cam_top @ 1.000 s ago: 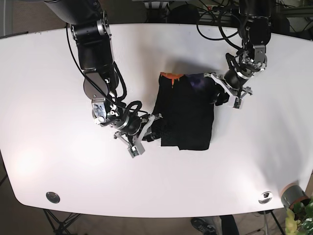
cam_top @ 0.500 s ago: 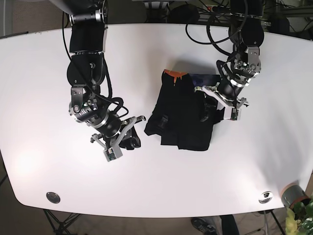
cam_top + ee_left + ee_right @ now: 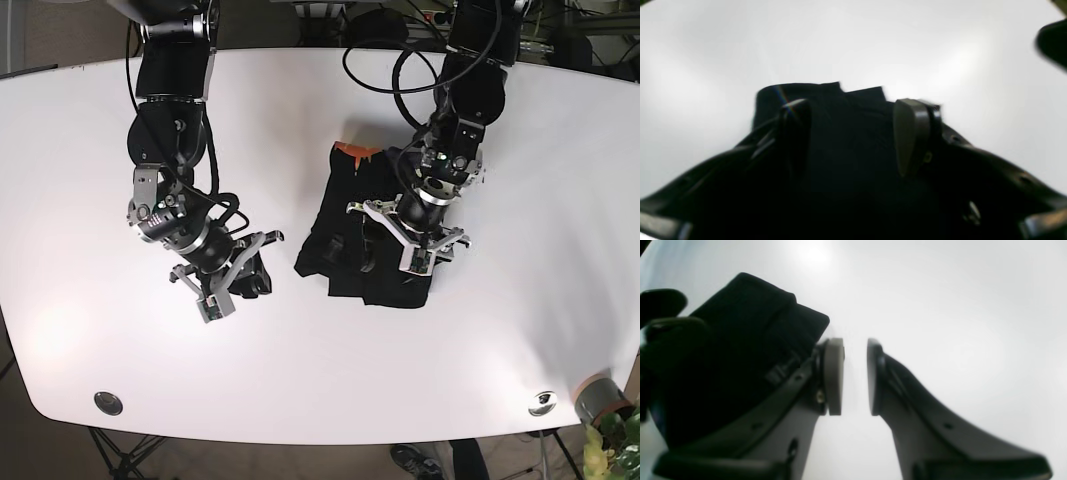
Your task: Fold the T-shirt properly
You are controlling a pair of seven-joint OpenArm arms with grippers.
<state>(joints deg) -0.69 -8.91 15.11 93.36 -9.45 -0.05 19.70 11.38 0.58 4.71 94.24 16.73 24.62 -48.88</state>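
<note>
Lying mid-frame on the white table (image 3: 90, 140), folded black T-shirt (image 3: 372, 200), orange at its top edge. Left gripper (image 3: 408, 235) spread wide above it, not touching. Right gripper (image 3: 232, 280) parted, empty, lower left.

My white, smooth tabletop (image 3: 80, 150) has a soft sheen, with pale glare patches toward its near left corner. The black cloth T-shirt (image 3: 375, 215) on it looks matt and soft, rumpled into folds, with an orange printed patch at its far edge. My left gripper (image 3: 853, 133) has hard black plastic fingers (image 3: 912, 133), faintly glossy, with small metal screws. My right gripper (image 3: 855, 376) carries dull grey, smooth pads (image 3: 834, 373) on matt dark plastic arms.
</note>
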